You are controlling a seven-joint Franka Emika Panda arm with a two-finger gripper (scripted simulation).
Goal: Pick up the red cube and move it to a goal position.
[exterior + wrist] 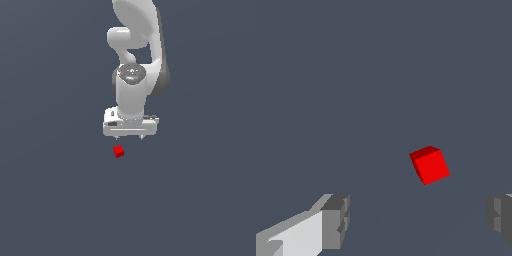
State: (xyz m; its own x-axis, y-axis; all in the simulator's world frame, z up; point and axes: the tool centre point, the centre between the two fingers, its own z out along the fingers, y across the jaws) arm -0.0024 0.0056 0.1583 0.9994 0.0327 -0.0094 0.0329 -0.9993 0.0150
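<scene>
The red cube is a tiny bright red block on the dark grey floor, just below the white gripper in the exterior view. It also shows in the wrist view. My gripper hangs pointing down, open and empty, with its two short fingertips spread wide. The cube sits a little toward the exterior view's left of the gripper's middle and apart from it. In the wrist view the gripper shows two grey fingertips far apart, with the cube ahead of the gap between them, untouched.
The plain dark grey floor fills both views. The white arm rises behind the gripper at the top of the exterior view. Nothing else shows.
</scene>
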